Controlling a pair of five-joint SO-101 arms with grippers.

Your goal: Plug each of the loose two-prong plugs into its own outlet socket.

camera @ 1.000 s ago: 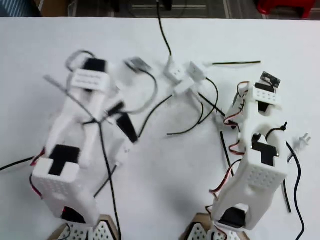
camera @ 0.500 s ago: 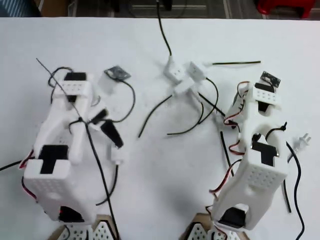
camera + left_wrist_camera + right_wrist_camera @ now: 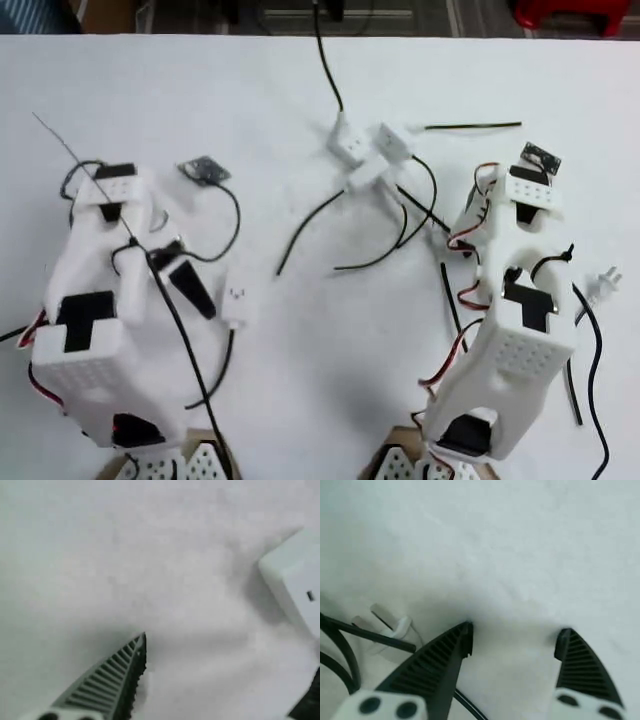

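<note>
High view: the left gripper point(image 3: 203, 298) sits at 9 o'clock on the table point(image 3: 330, 380), claw spread, with a white socket block point(image 3: 237, 293) just beside it at its 3 o'clock. The right gripper point(image 3: 515, 630) hangs spread over bare table. A loose plug point(image 3: 606, 283) lies at the table's 3 o'clock. More sockets point(image 3: 352, 146) cluster at 12 o'clock.

Table point(image 3: 320, 380) centre as reference. Socket cluster point(image 3: 365, 150) at 1 o'clock; its cable point(image 3: 325, 60) runs off toward 12. Single socket block point(image 3: 237, 295) at 8 o'clock, just beside left arm point(image 3: 95, 270). Loose plug point(image 3: 603, 283) at 3 o'clock, outboard of right arm point(image 3: 510, 350).
</note>
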